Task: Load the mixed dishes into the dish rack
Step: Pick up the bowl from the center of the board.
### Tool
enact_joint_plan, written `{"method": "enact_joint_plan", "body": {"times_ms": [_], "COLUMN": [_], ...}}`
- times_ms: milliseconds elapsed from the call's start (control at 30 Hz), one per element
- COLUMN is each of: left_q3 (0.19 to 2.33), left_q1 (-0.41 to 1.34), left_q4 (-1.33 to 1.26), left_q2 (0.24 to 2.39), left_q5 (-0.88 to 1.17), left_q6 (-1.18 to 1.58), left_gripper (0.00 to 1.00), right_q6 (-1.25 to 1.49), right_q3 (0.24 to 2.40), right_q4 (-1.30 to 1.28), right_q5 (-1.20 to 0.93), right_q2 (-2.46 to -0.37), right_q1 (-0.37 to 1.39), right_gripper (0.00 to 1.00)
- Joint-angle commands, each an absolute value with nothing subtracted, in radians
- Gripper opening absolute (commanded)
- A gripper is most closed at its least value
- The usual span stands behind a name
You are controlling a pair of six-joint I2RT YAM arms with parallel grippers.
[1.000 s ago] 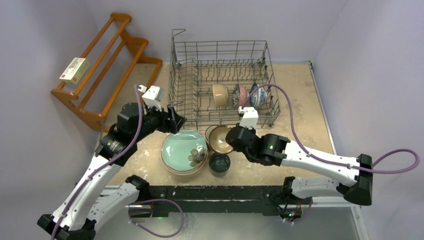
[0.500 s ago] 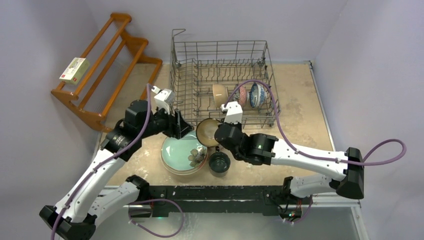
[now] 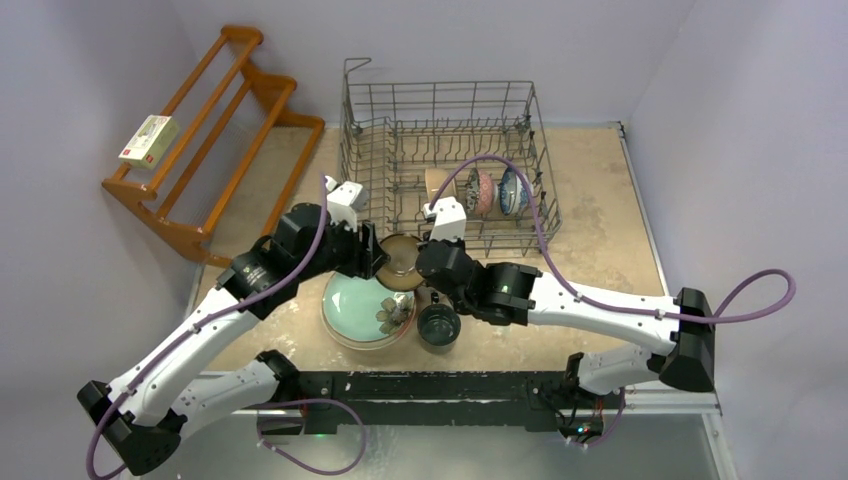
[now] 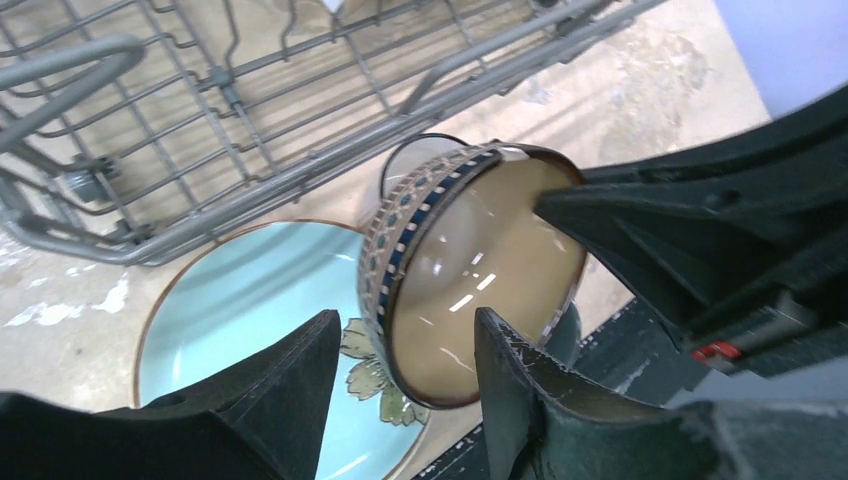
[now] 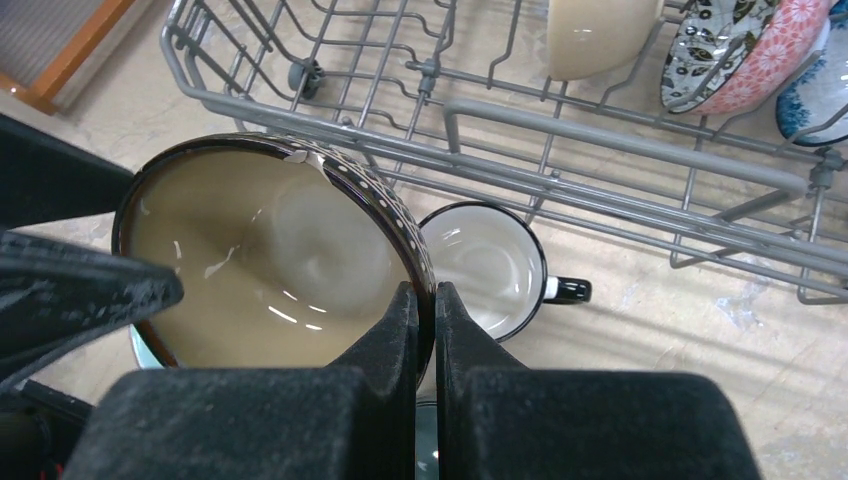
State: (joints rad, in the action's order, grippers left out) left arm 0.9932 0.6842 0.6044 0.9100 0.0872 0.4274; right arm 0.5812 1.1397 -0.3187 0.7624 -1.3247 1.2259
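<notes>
Overhead view of two robot arms meeting in front of the dish rack (image 5: 640, 146), which stands at the far side of the tabletop (image 3: 600, 180). The right tool (image 5: 425, 295) is clenched on the rim of a small patterned bowl (image 5: 270, 250) and holds it in the air, tipped on edge, over the far part of the mint green plate (image 3: 360, 300) and just short of the rack's near rail. The left tool (image 4: 408, 325) is spread open, one finger on each side of the bowl's lower rim; whether either finger touches it cannot be told. The rack lies straight beyond the bowl, away from both arm bases, so the coming move looks like either a handover to the left arm or a short carry forward over the rail. The right wrist view shows the pinch on the rim, a white mug (image 5: 485, 260) on the tabletop behind the bowl, and a beige bowl (image 5: 595, 35) and a pink patterned bowl (image 5: 740, 60) already standing in the rack. The left wrist view shows the bowl's banded outer wall and its glossy inside. A dark teal mug (image 3: 438, 325) waits beside the plate.
</notes>
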Motion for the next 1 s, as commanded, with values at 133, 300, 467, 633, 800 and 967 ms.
{"method": "enact_joint_plan", "body": {"times_ms": [133, 300, 467, 633, 800, 967], "left_q3": [1.017, 1.013, 1.007, 1.000, 0.989, 0.985], "left_q1": [0.691, 0.691, 0.691, 0.692, 0.691, 0.691], "left_q4": [0.607, 0.594, 0.584, 0.583, 0.578, 0.574], "left_q2": [0.910, 0.917, 0.924, 0.922, 0.925, 0.928], "left_q5": [-0.058, -0.046, -0.020, -0.024, -0.025, -0.031], "left_q6": [0.457, 0.459, 0.460, 0.457, 0.458, 0.457], "left_gripper": [0.42, 0.29, 0.24, 0.21, 0.21, 0.06], "right_q6": [0.584, 0.581, 0.586, 0.585, 0.581, 0.578], "right_q3": [1.197, 1.209, 1.215, 1.227, 1.240, 1.243], "right_q4": [-0.183, -0.181, -0.176, -0.169, -0.168, -0.164], "right_q5": [0.741, 0.735, 0.734, 0.721, 0.715, 0.713], "right_q2": [-1.295, -1.301, -1.304, -1.301, -1.295, -1.279], "right_q1": [1.231, 1.232, 1.232, 1.233, 1.233, 1.236], "right_gripper": [0.00, 0.00, 0.00, 0.00, 0.00, 0.00]}}
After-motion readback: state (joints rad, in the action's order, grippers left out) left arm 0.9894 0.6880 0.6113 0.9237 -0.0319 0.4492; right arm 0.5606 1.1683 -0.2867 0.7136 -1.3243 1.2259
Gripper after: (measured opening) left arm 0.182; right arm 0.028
